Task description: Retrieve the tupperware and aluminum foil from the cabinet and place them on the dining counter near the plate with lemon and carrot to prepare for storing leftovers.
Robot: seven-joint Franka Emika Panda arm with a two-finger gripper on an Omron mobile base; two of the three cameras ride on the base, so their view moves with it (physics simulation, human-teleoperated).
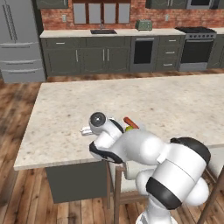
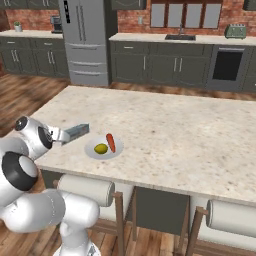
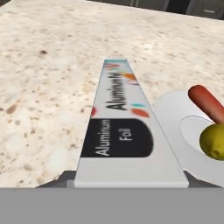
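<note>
A long grey aluminum foil box with a black label runs away from the hand, with my gripper shut on its near end. From the right base view the box sticks out of the gripper low over the dining counter, just left of the white plate. On the plate lie a yellow lemon and an orange carrot. The hand view has the plate right beside the box, with the lemon and carrot. I cannot tell whether the box touches the counter.
The counter's near edge runs just below the plate, with padded stools tucked under it. From the left base view my own arm covers most of the plate; the carrot pokes out. Cabinets, fridge and stove line the far wall.
</note>
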